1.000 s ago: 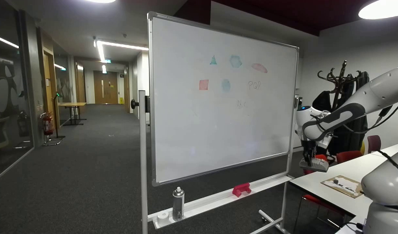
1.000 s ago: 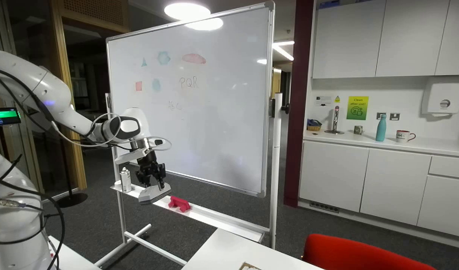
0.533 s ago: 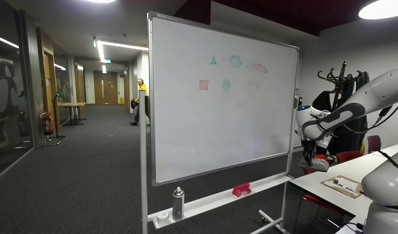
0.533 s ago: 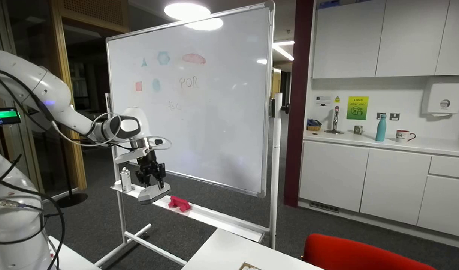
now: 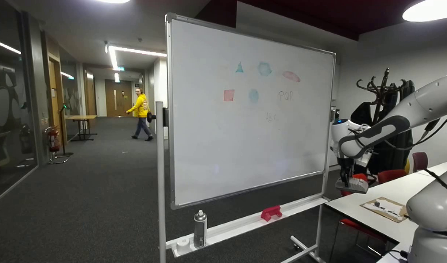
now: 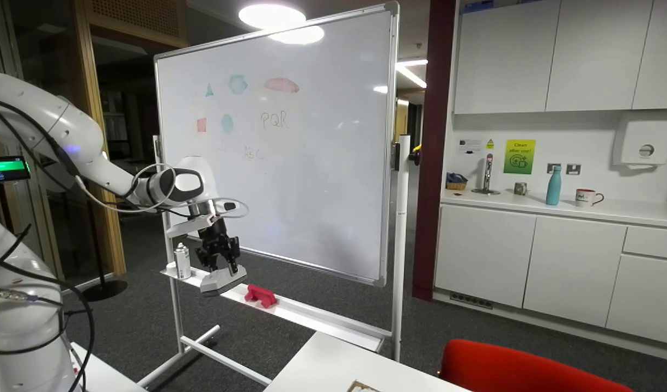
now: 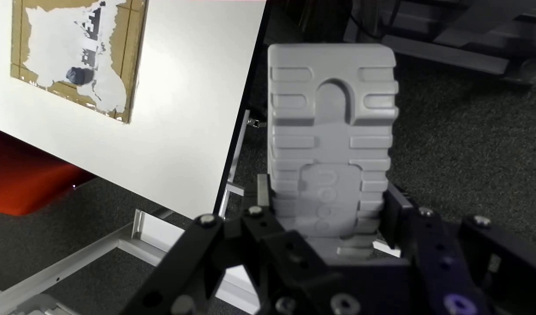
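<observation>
While gripper [image 7: 330,194] pinches grey ribbed block [image 7: 331,144] | long axis runs up wrist view | arched-slot end [image 7: 331,65] topmost

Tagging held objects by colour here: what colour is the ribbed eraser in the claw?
The eraser is light grey on its ribbed side, clearest in the wrist view.

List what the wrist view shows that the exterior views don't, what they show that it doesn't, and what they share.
Only the wrist view: raised lettering on the gray eraser.
Only the exterior views: the PQR letters on the whiteboard, the red piece and spray can on the ledge.
Shared: the gray eraser clamped between the jaws, and the white table.
</observation>
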You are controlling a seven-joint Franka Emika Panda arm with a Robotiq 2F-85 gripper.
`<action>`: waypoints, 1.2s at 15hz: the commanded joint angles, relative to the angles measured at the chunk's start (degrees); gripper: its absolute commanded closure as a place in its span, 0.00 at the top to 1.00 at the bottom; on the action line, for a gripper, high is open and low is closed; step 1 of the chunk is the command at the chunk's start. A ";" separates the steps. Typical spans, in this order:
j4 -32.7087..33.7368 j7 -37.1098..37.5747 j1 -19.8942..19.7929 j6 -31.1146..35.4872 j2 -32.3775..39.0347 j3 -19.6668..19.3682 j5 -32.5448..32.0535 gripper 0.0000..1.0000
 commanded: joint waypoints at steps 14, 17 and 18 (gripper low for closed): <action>9.83 0.67 12.42 -8.46 -12.43 3.81 19.99 0.33; 14.31 2.47 11.80 -12.72 -10.76 4.55 23.21 0.33; 14.91 2.77 11.65 -13.23 -10.42 4.72 23.51 0.33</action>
